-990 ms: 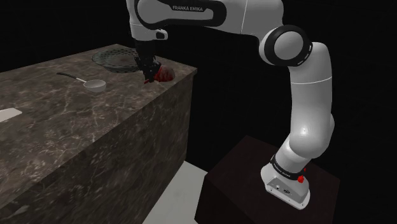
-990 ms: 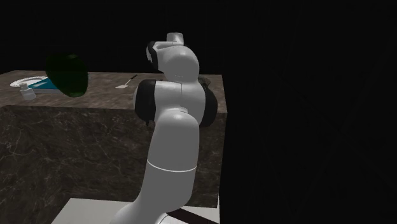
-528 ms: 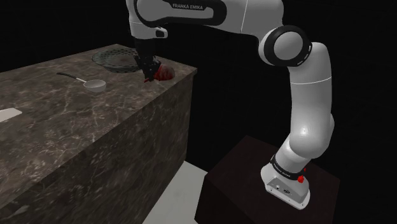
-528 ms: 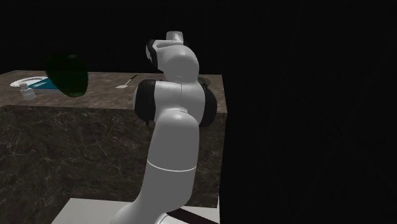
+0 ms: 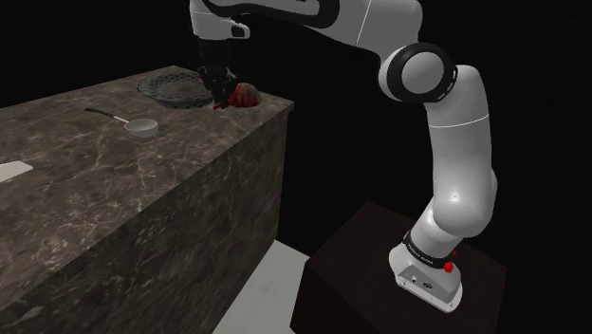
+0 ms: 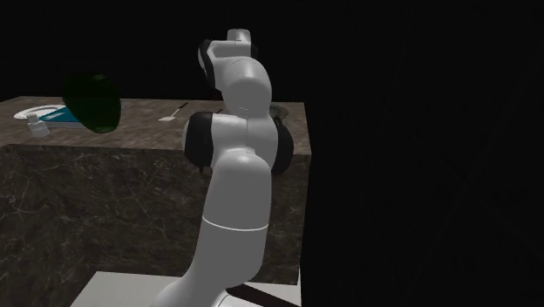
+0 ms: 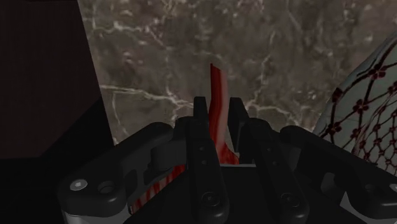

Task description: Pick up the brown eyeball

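Dark veined stone makes up the counter [image 5: 142,199]. Reading from the shoulder view's left we meet a small pale pan [image 5: 142,126] with a thin handle, then a round grey perforated dish [image 5: 174,87], and then the claw [image 5: 222,97] near the far corner. Just to the claw's right is the eyeball [image 5: 246,95], dark red here rather than brown. Further right the white arm [image 5: 455,142] drops to its stand [image 5: 360,256]. In the wrist view the fingers [image 7: 201,137] are clamped on a thin red strip [image 7: 215,79] standing up between them, with a pale round surface [image 7: 372,108] netted in red just beside. We take the strip for part of the eyeball, so its bulk lies off to one side of the claw. We judge that a lift would hang the weight off-centre and might slip. Whether it is clear of the counter we cannot tell
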Motion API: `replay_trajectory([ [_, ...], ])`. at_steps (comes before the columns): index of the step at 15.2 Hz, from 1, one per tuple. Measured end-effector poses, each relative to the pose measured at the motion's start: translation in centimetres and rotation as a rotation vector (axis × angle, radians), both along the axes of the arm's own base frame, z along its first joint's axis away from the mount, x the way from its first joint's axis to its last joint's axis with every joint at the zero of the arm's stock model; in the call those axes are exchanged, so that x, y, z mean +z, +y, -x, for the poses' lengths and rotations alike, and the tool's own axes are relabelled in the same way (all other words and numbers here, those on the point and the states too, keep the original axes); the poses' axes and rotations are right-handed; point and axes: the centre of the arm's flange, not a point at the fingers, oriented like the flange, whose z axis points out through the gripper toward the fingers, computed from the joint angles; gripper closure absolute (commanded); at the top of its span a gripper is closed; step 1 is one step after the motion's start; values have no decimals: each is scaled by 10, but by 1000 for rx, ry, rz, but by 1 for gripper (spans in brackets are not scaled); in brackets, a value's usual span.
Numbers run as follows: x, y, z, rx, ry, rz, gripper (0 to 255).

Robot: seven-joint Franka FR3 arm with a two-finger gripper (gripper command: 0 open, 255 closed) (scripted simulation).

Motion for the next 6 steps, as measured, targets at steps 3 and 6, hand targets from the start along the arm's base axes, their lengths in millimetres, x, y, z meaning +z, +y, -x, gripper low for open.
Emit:
replay_trajectory([
  [3, 15, 1, 0, 0, 0, 0, 255],
  [6, 30, 0, 1, 0, 0, 0, 255],
])
